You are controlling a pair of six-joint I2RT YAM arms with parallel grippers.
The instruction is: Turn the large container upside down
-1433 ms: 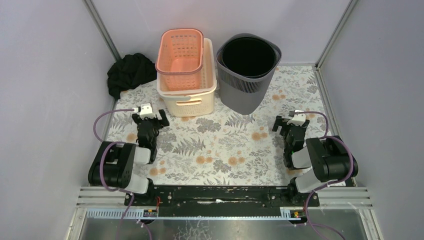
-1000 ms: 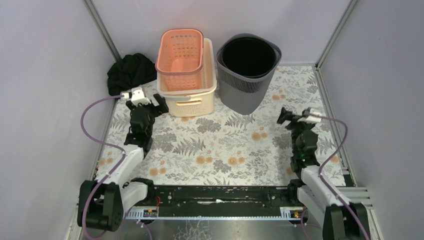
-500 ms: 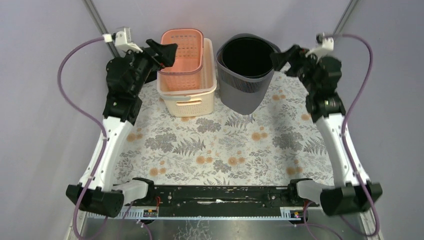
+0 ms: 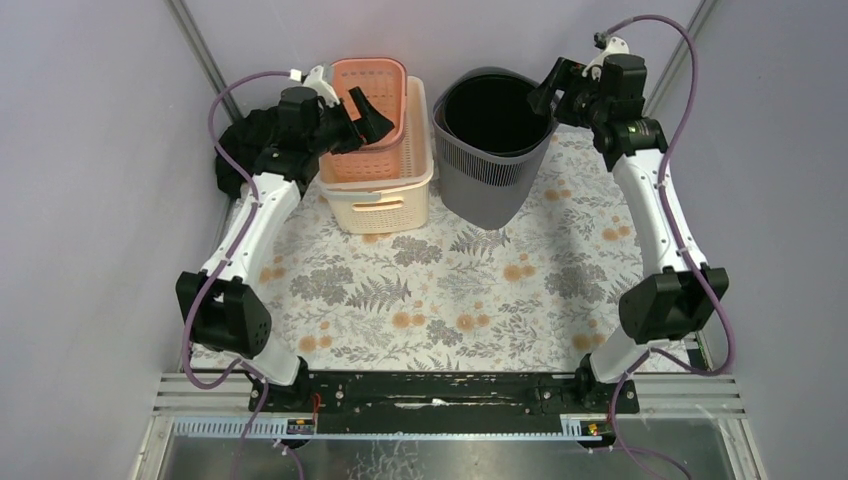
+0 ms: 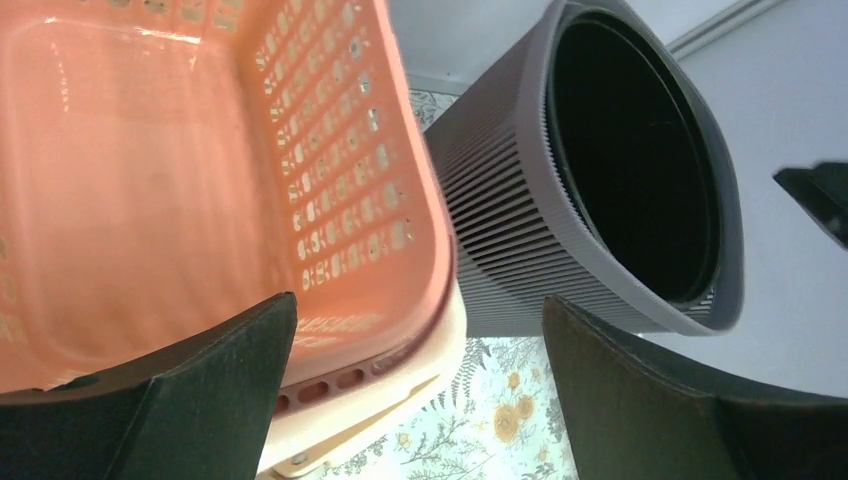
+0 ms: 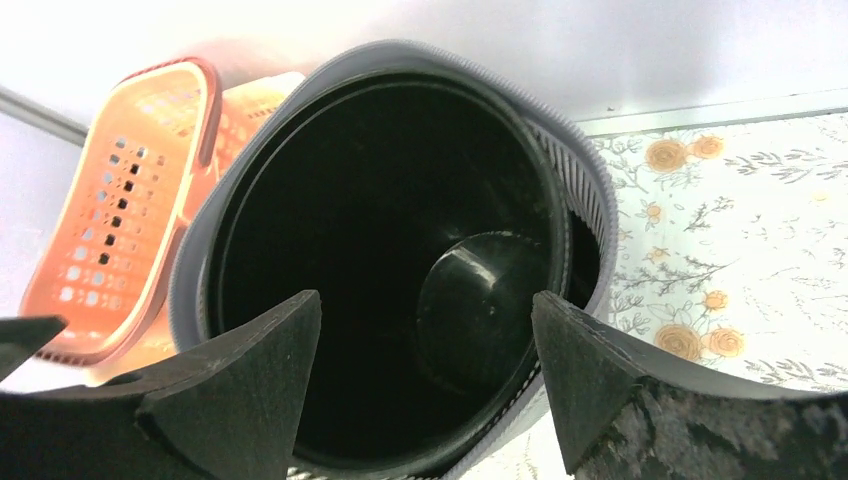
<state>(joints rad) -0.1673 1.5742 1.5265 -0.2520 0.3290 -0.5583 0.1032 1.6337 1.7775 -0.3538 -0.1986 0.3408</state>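
The large container [image 4: 490,185] is a grey ribbed bin with a black liner [image 4: 497,112], upright at the back centre-right. My right gripper [image 4: 545,88] hovers open at its right rim; in the right wrist view the fingers [image 6: 428,300] straddle the dark opening of the bin [image 6: 590,180] without touching it. My left gripper [image 4: 372,115] is open over the right rim of the pink basket [image 4: 360,130]. In the left wrist view, its fingers [image 5: 420,310] frame the pink rim [image 5: 440,300], with the bin [image 5: 500,230] just beyond.
The pink basket sits nested in a cream basket [image 4: 385,205], close beside the bin on its left. A black cloth [image 4: 250,145] lies in the back left corner. Walls and frame posts close in the back and both sides. The floral mat [image 4: 440,290] covers the table.
Both arms rose from the folded pose near the bases and reached to the back: the left to the pink basket, the right to the bin's rim. The right jaws narrowed slightly.
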